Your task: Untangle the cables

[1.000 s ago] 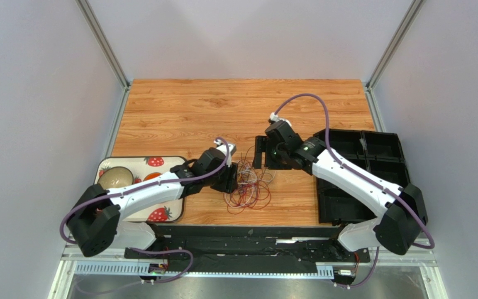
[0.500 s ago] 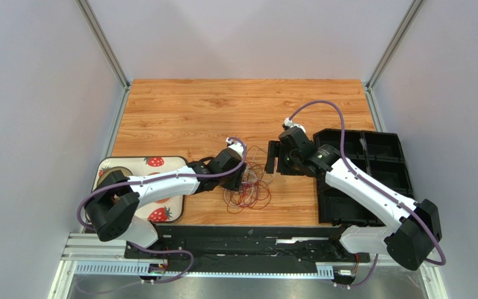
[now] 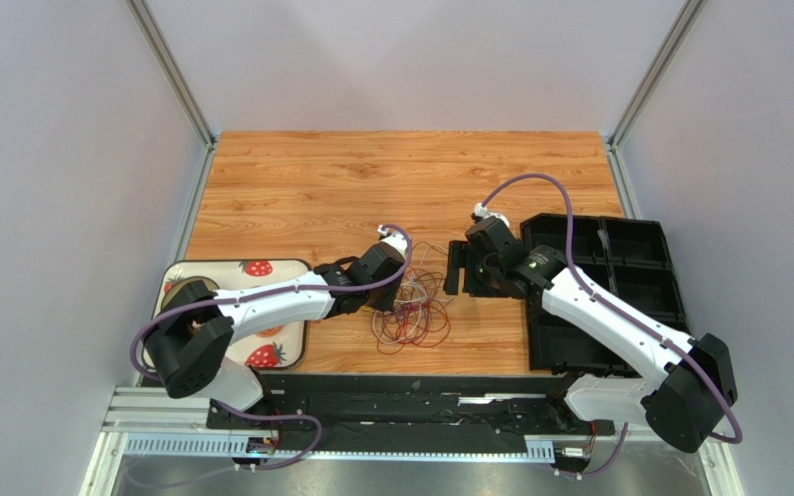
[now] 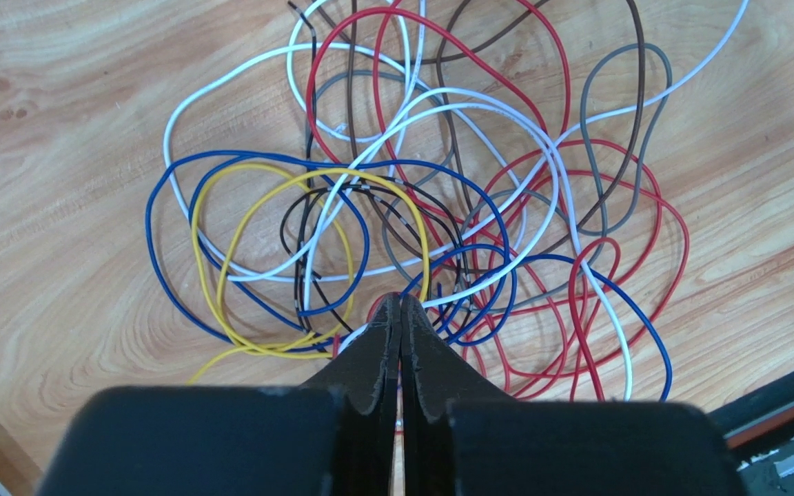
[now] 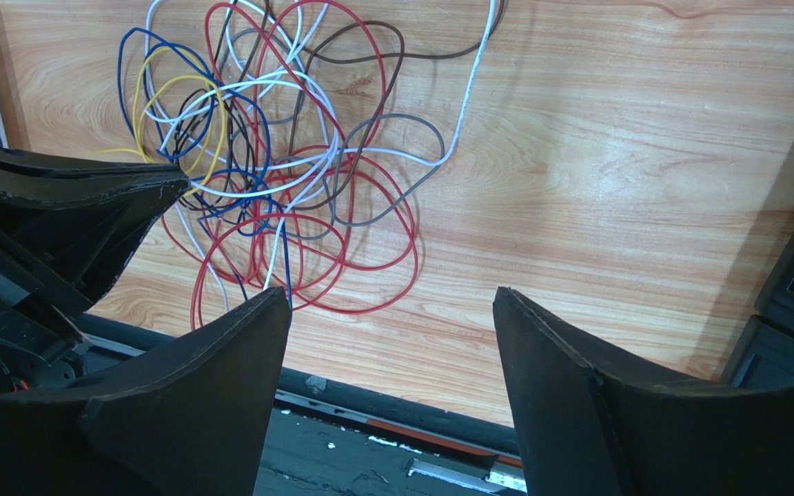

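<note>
Held left tool (image 4: 401, 302) with tips together at edge of cables (image 4: 422, 196) tangled mid-counter (image 4: 49, 114); could not confirm a pinched strand. Held right tool (image 5: 389, 300) apart alongside. Judged a first grasp; called next for slow outward pull.

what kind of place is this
Probably a robot test cell: plain grey walls box in a wooden table, white robot arms sit at its near edge, thin coloured cables lie between.

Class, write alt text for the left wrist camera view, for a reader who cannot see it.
The left end effector, jaws closed, has its tips at the edge of a tangle of cables: red, white, blue, yellow, grey and dark loops overlapping on a wooden table. Whether a wire is pinched between the tips cannot be seen.
</note>
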Robot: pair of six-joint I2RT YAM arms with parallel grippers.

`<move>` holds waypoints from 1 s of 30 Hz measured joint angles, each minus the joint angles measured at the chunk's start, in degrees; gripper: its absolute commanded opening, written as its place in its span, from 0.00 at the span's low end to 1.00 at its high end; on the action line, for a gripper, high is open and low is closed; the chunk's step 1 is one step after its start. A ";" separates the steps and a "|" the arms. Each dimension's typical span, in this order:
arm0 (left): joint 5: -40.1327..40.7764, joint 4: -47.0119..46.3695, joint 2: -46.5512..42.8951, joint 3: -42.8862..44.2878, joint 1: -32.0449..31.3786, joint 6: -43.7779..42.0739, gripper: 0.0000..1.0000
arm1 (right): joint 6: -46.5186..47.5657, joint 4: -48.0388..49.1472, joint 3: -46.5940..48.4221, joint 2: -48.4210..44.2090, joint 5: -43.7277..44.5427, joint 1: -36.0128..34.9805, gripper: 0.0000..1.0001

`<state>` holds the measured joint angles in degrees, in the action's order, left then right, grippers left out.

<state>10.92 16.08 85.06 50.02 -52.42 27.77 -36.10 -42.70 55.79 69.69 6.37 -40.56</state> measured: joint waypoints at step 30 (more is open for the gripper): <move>-2.32 3.26 5.77 6.84 -0.07 -9.75 0.48 | 0.26 0.07 -0.68 -0.83 -0.37 0.00 0.77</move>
<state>8.60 19.33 90.83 56.86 -52.49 18.02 -35.83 -42.63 55.11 68.86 6.00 -40.56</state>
